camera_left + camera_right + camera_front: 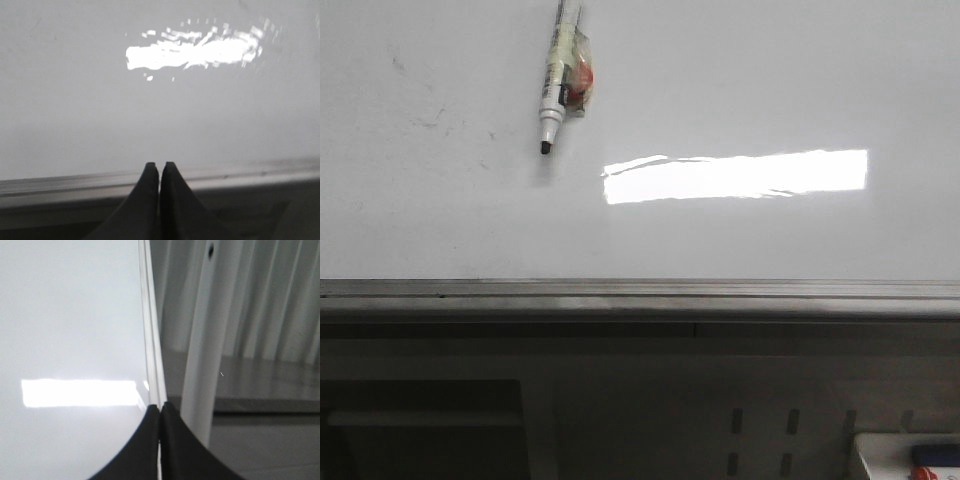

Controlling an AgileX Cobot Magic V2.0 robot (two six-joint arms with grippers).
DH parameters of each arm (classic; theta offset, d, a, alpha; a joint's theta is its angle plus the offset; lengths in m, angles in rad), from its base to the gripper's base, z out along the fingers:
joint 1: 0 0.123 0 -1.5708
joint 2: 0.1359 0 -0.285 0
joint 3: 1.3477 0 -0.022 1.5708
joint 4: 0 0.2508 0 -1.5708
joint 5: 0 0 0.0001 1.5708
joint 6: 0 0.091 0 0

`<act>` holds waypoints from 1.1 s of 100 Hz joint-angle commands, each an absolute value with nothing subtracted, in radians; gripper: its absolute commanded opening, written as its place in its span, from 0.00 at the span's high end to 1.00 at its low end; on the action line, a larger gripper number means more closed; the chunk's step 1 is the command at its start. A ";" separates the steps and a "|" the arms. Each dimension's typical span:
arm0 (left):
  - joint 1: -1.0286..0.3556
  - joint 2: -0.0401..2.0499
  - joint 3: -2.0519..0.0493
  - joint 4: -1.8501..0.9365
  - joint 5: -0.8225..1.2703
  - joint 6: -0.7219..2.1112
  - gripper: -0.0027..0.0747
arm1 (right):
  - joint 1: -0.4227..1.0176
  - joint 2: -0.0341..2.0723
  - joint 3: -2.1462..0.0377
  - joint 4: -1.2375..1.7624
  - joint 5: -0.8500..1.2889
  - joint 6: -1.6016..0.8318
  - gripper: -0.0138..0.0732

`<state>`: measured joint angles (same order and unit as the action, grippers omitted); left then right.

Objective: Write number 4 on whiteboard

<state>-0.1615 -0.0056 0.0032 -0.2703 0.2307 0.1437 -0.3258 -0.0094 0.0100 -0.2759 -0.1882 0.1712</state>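
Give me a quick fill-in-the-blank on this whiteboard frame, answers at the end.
1. The marker in the front view has its dark tip pointing ____.
2. The number of drawn 4s on the whiteboard is ____.
3. In its wrist view, the left gripper has its fingertips pressed ____.
4. The right gripper holds ____.

Missing words: down; zero; together; nothing

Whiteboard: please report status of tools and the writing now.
Left tool shut, empty. Right tool shut, empty. Whiteboard shows no 4, only faint smudges. Marker over the board, tip down; holder not visible.
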 commanded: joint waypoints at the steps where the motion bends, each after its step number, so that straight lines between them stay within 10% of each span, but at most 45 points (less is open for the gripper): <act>1: -0.160 -0.030 0.038 -0.555 0.074 0.138 0.99 | -0.317 -0.025 0.034 -0.214 -0.343 0.415 0.92; 34: -0.160 -0.030 0.028 -1.159 0.061 0.145 0.99 | -0.268 -0.025 0.029 -0.193 -0.249 0.812 0.92; 80: -0.160 0.297 -0.357 -0.535 0.361 0.170 0.97 | 0.268 0.318 -0.362 -0.720 -0.056 0.812 0.87; 110: -0.160 0.543 -0.533 -0.517 0.511 0.275 0.38 | 0.472 0.518 -0.451 -0.781 0.067 0.812 0.38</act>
<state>-0.1615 0.4969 -0.4811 -0.4929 0.5207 0.2349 0.4397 0.4803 -0.4076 -0.7609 0.0737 0.8095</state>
